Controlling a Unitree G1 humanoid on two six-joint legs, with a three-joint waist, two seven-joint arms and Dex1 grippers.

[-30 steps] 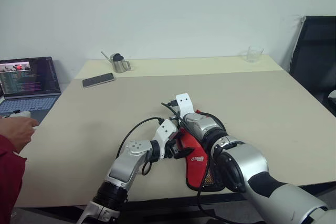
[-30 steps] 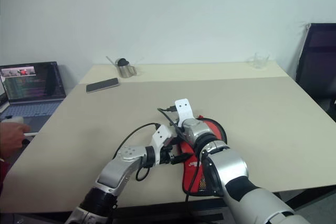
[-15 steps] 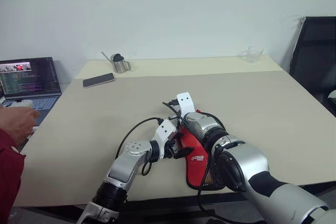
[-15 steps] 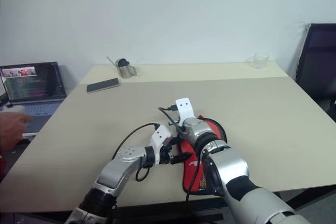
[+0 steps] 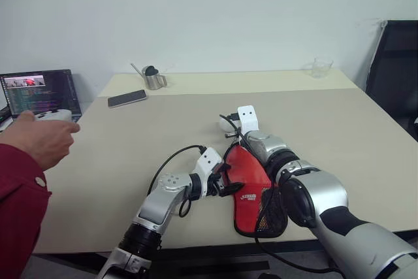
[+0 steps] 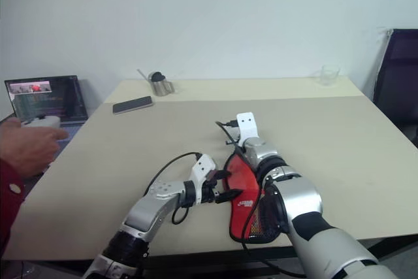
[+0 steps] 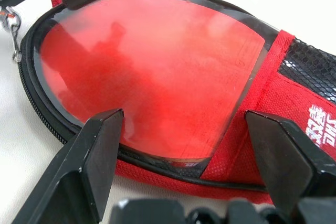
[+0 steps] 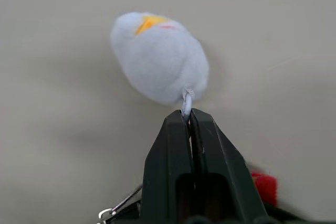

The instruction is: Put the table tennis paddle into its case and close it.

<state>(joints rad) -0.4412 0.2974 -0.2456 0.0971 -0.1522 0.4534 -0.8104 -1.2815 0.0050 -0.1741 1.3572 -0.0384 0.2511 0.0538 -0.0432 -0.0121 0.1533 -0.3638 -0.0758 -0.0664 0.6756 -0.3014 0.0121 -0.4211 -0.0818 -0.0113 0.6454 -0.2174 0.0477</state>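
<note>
A plain white wall [image 5: 215, 11] closes the room behind a large beige table [image 5: 339, 135], whose far strip is a paler yellow. Well beyond the grippers, on the table's far left, stand a small metal pitcher [image 5: 152, 78] and a dark phone [image 5: 127, 98] lying flat. A clear glass [image 5: 319, 67] sits at the far right corner. Off the table's left side an open laptop [image 5: 42, 93] glows. A black chair [image 5: 396, 70] stands to the right. Light is even and soft.
</note>
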